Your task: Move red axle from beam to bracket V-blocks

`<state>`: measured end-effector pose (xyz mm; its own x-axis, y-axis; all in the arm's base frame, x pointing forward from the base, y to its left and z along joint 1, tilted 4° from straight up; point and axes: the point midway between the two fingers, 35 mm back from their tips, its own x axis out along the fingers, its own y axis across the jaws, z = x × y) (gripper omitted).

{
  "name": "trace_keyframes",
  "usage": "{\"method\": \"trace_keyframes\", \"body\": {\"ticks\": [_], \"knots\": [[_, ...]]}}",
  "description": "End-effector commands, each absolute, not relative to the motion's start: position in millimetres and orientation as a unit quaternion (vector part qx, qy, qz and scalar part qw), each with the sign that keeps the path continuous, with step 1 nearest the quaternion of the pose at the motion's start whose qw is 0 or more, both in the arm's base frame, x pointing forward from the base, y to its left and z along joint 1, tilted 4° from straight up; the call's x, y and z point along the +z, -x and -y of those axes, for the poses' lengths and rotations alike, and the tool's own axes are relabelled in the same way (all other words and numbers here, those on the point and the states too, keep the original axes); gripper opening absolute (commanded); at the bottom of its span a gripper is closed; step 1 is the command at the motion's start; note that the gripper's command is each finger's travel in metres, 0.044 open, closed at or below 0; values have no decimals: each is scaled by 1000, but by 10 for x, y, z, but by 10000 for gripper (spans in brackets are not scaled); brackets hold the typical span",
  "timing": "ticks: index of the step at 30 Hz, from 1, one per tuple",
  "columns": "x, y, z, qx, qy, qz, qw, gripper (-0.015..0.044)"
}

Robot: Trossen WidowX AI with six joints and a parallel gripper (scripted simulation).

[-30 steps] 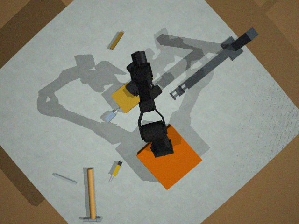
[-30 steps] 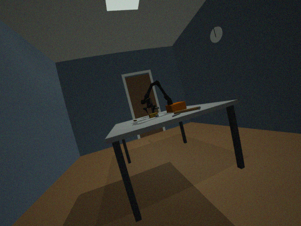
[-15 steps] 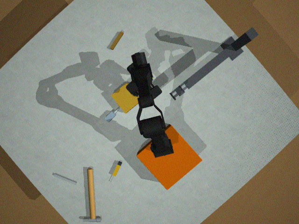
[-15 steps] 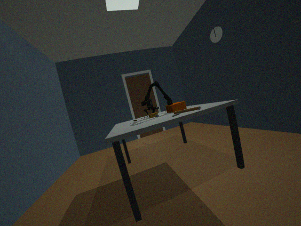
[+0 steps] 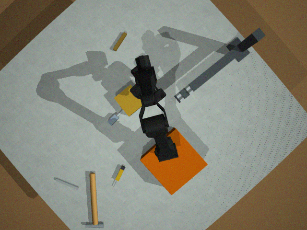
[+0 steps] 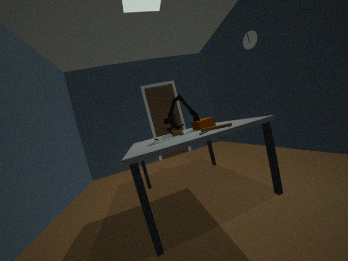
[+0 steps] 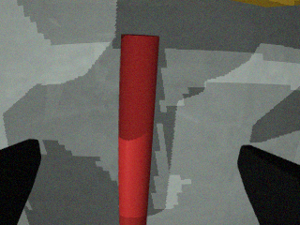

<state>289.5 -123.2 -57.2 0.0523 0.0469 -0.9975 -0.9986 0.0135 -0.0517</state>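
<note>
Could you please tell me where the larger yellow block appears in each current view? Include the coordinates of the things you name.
Top: the yellow block (image 5: 127,101) (image 6: 176,132) (image 7: 269,2) is left of and above centre, partly under the black arm (image 5: 146,84) (image 6: 172,107).
Exterior: small, near centre, below the arm.
Wrist: a sliver at the top edge, right side.
Shared landmark: the pale tabletop (image 5: 223,111) (image 6: 140,150) (image 7: 94,61).

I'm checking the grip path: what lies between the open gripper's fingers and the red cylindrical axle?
In the wrist view, only bare grey tabletop shows between the black gripper fingers and the red cylindrical axle.
</note>
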Motion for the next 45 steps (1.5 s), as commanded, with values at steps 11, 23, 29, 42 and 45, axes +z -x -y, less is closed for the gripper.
{"method": "trace_keyframes", "body": {"ticks": [11,23,29,42,45], "knots": [[-618,-2883,1224,497,497,-478,527,282],[-618,-2883,1224,497,497,-478,527,26],[-606,-2885,1226,497,497,-478,527,0],[253,-2912,1306,495,496,-479,528,0],[481,-2899,1317,495,495,-480,529,0]]}}
